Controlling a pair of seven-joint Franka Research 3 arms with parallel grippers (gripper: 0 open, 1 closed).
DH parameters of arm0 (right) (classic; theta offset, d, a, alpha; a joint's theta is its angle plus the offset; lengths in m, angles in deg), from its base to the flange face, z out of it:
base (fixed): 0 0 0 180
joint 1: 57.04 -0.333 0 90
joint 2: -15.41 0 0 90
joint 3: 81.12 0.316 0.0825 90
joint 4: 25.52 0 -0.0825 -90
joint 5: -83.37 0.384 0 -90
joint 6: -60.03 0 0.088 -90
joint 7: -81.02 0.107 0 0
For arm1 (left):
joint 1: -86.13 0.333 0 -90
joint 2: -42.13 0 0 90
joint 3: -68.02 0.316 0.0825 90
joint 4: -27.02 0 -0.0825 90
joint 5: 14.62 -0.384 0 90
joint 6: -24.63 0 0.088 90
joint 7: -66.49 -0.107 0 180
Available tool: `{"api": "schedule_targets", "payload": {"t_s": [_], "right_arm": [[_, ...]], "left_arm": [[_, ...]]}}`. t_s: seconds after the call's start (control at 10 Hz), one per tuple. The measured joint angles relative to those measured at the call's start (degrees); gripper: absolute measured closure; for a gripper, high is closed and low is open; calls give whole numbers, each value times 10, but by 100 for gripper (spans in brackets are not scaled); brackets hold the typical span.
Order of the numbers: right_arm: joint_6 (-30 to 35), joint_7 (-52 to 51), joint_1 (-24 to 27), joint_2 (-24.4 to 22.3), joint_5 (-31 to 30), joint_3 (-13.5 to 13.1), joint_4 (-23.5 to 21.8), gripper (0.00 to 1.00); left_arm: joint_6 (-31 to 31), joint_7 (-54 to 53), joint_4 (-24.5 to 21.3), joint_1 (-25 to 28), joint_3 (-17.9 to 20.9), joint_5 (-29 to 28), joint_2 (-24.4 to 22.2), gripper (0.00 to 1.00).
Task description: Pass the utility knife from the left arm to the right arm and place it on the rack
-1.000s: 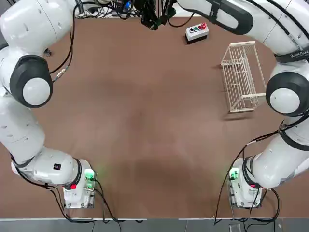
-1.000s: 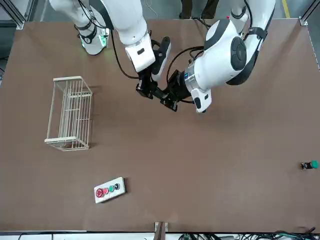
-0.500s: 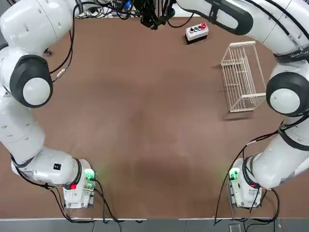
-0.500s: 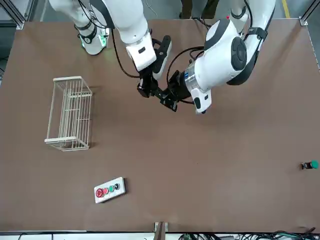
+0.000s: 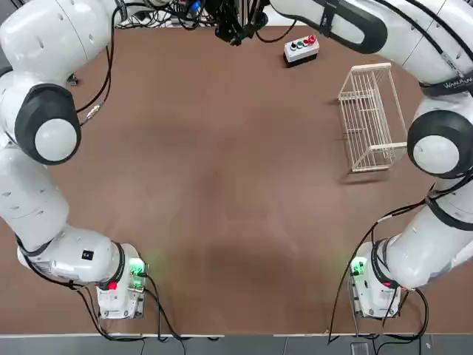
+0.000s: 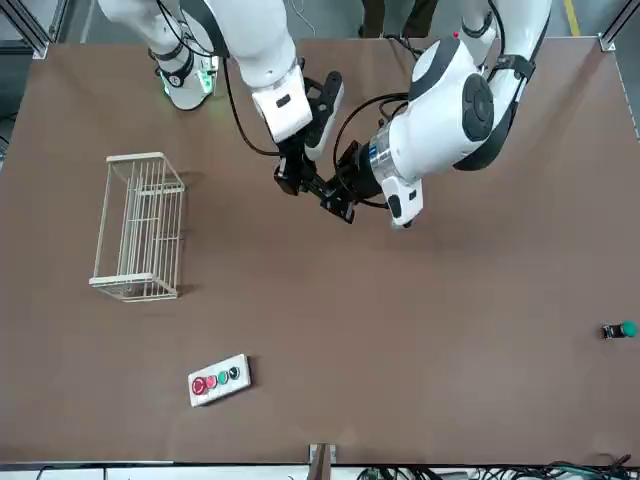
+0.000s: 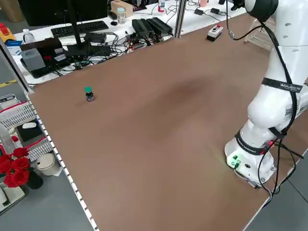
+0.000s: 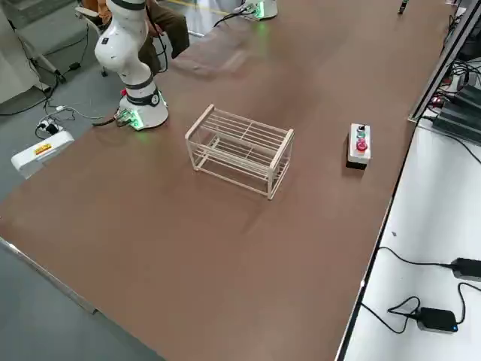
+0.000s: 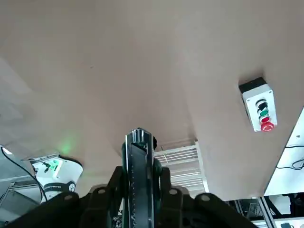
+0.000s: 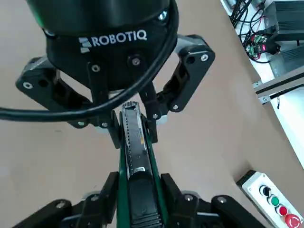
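Observation:
Both arms meet in mid-air over the table's middle. The slim dark green and black utility knife (image 10: pixel 136 156) runs between the two grippers. My right gripper (image 10: pixel 137 180) is shut on its near end. My left gripper (image 10: pixel 132 124), marked ROBOTIQ, faces it and is shut on the far tip. In the left wrist view the knife (image 9: pixel 138 161) stands between the left gripper's (image 9: pixel 140 178) fingers. From the front, the right gripper (image 6: pixel 290 180) and left gripper (image 6: pixel 340 195) almost touch. The white wire rack (image 6: pixel 135 158) stands empty on the robot's right side (image 5: pixel 366 69).
A grey button box (image 6: pixel 219 379) lies near the far edge, beyond the rack (image 8: pixel 279 162). A small green-topped knob (image 6: pixel 620 329) sits far out on the robot's left (image 7: pixel 88 93). A desk with cables and a keyboard (image 7: pixel 79 28) borders the far edge.
The joined grippers have shifted only very slightly while both keep hold of the knife. The rack and button box have stayed put.

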Motion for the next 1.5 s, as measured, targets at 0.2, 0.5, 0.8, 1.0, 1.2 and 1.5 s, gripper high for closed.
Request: {"api": "schedule_targets", "payload": {"t_s": [0.2, 0.5, 0.8, 1.0, 1.2, 1.5], "right_arm": [[1, 20, 0, 0, 0, 0, 1, 58], [3, 50, 1, 0, -1, -3, 1, 58], [10, 73, 1, 0, -1, -3, 2, 58], [34, 141, 4, -3, -1, -3, 5, 58], [86, 220, 28, -25, -2, -5, 5, 58], [120, 298, 118, -78, -2, -11, -30, 58]], "left_arm": [[-1, -7, 1, 1, 0, 0, 0, 64], [0, 9, 4, 2, -3, 1, 0, 24], [0, 11, 7, 6, -5, 1, -2, 0], [13, 11, 8, 21, -4, 1, -9, 0], [52, -4, 9, 48, -4, -1, -17, 0], [167, -152, 10, 134, -2, -13, -42, 0]]}}
